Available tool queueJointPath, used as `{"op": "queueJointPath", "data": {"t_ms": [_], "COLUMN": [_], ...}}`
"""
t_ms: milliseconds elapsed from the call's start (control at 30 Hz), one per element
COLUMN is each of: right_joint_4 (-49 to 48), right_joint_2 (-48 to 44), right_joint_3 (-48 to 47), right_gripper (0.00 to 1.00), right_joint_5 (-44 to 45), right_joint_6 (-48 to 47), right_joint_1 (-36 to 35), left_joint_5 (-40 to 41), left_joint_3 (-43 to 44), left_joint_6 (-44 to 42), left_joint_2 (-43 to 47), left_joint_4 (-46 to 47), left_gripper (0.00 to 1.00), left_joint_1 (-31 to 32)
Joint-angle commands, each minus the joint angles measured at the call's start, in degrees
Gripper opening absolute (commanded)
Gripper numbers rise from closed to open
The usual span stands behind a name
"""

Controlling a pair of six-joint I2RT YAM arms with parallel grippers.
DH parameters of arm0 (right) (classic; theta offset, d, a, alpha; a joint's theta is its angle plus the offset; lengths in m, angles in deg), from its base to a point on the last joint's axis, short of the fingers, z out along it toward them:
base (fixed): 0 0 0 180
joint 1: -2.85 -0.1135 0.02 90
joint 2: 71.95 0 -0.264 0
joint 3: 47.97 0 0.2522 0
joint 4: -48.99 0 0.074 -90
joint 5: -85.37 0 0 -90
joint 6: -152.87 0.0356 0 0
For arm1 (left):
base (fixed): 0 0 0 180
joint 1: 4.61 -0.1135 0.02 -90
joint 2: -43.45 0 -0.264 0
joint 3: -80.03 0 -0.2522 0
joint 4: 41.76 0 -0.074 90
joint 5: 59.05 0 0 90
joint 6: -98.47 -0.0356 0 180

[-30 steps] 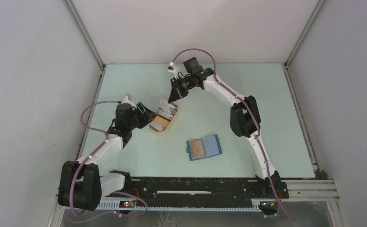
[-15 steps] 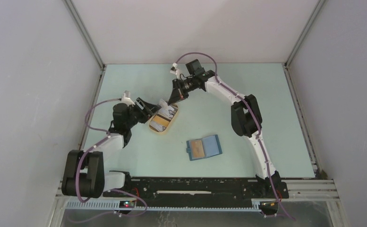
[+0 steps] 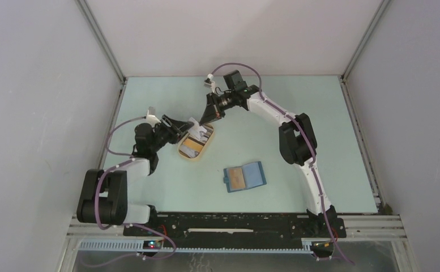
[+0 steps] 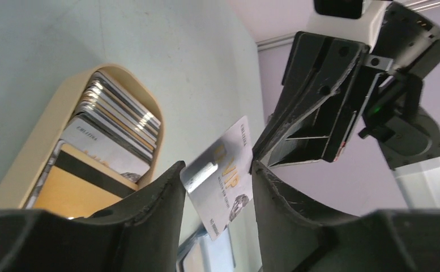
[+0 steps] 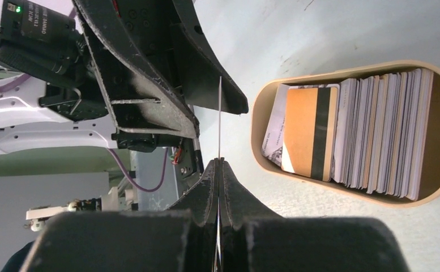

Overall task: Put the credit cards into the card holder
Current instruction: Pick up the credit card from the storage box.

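This looked like a robotics lab's test cell: a pale green tabletop [image 3: 297,113] boxed in by plain white panels [image 3: 234,34] on aluminium framing [image 3: 101,42]. A cabled left arm [image 3: 128,169] and right arm [image 3: 297,141] were bolted to a black rail [image 3: 234,224] at its near edge.

My right gripper [image 5: 219,170] is pinched on a credit card [image 4: 229,148]. My left gripper [image 4: 218,165] faces it, jaws apart either side of that card.

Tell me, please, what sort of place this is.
Probably a robotics lab test cell: a pale-green table boxed in by plain grey walls, with a left arm and right arm bolted to a metal rail at its near edge.
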Motion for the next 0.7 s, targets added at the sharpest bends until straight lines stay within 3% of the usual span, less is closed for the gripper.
{"op": "queueJointPath", "data": {"t_ms": [0,100,167,200,267,300,467,567,667], "right_joint_4": [-2.8,-3.8,-4.5,-4.6,-5.2,-5.9,-14.6,-14.4,-13.6], "right_joint_2": [-4.7,-5.4,-6.0,-6.3,-7.3,-8.0,-14.1,-18.6,-22.0], "right_joint_3": [1.0,2.2,3.1,3.6,4.8,5.8,14.6,18.9,23.0], "right_gripper": [0.00,0.00,0.00,0.00,0.00,0.05,0.48,0.59,0.61], "right_joint_5": [-2.5,-2.9,-3.3,-3.5,-4.1,-4.8,-8.5,-9.0,-8.8], "right_joint_6": [2.9,3.6,4.3,4.4,4.9,5.8,12.4,11.8,10.0], "right_joint_1": [0.0,0.1,0.0,0.1,0.3,0.5,3.0,3.8,4.0], "left_joint_5": [-4.1,-5.8,-6.6,-6.7,-7.0,-7.0,-9.0,-9.6,-10.9], "left_joint_3": [-2.9,-3.7,-4.2,-4.5,-5.4,-5.8,-6.9,-7.3,-6.9], "left_joint_6": [8.0,12.1,14.4,15.8,18.8,20.6,34.0,37.2,35.5], "left_joint_2": [-2.7,-5.3,-6.9,-7.6,-8.9,-9.4,-12.5,-12.0,-9.5], "left_joint_4": [14.9,22.1,26.4,28.9,33.6,35.5,43.0,44.1,44.1], "left_gripper": [0.46,0.24,0.04,0.01,0.00,0.00,0.00,0.00,0.00], "left_joint_1": [-0.8,-0.8,-0.9,-0.9,-0.8,-0.9,-0.9,-0.9,-0.9]}}
